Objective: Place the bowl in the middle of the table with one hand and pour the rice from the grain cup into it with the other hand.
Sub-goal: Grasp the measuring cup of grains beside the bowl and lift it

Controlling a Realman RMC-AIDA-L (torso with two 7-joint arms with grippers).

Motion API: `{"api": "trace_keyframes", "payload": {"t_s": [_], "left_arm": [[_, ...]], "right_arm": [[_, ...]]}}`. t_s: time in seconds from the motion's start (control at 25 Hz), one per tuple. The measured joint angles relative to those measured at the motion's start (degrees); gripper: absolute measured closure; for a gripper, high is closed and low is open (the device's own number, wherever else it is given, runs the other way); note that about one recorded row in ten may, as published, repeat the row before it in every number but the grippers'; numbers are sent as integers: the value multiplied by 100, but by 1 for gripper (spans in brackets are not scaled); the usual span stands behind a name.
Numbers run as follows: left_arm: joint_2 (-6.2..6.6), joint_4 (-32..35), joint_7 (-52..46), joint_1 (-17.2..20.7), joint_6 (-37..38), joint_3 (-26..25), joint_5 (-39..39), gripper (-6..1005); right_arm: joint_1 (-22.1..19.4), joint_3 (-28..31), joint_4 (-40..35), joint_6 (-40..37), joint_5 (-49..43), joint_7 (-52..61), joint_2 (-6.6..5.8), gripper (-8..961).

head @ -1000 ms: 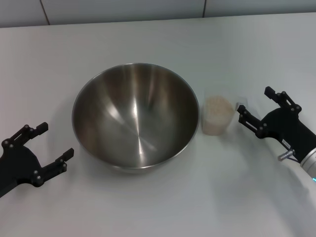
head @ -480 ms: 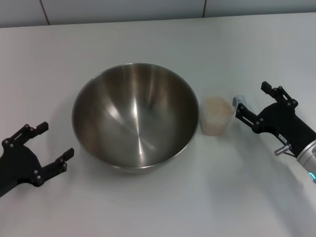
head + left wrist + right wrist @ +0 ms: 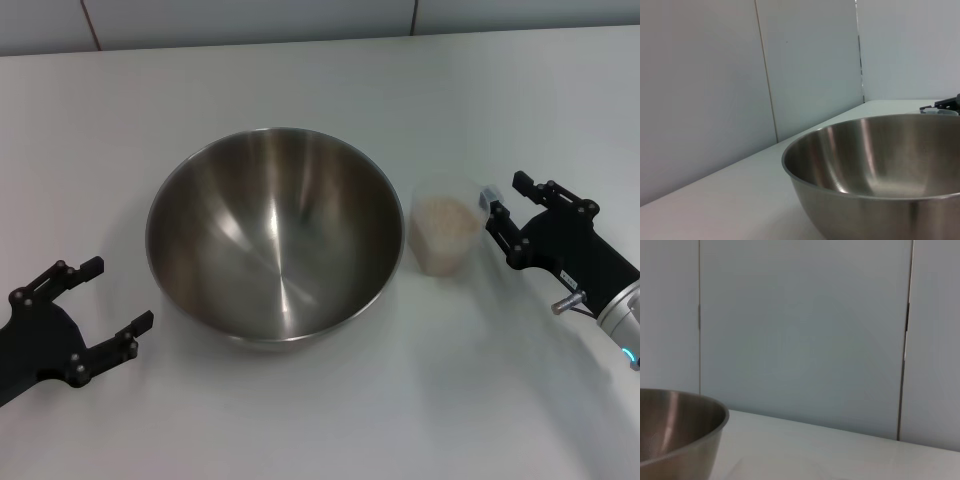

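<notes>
On the white desk (image 3: 300, 420), the steel bowl (image 3: 275, 235) sits near the middle, empty. Just beside its rim, on the robot's right, stands the clear cup (image 3: 442, 225), upright and holding the rice (image 3: 443, 215). The right gripper (image 3: 505, 215) is at the cup's outer side with its jaws partly open, closing, and holding nothing; one finger appears to be touching or almost touching the cup wall. The left gripper (image 3: 100, 300) rests apart from the bowl on the robot's left, jaws open and empty.

The step in hand is judged to be the cup grasp. To do it well:
- Bring the jaws astride the cup's handle before closing.
- Close gently; thin plastic likely flexes.
- Avoid pushing the cup against the bowl.
- Lift clear of the rim before tilting.
</notes>
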Motion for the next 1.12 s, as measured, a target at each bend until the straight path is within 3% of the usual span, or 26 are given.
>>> {"api": "trace_keyframes", "payload": {"t_s": [0.4,0.52,0.72,1.12], "left_arm": [[120,2,-28,91,426,-91,-37,153],[158,0,-117,97,494,-90,-26,153],[203,0,-161,100,599,-90,-13,153],[243,6,-166,81,704,-38,0,153]], "right_arm": [[-17,2,1,1,0,0,6,575],[-18,49,4,1,0,-26,7,788],[-28,73,9,-22,0,-55,7,943],[-125,348,10,-694,-1,-104,7,943]]}}
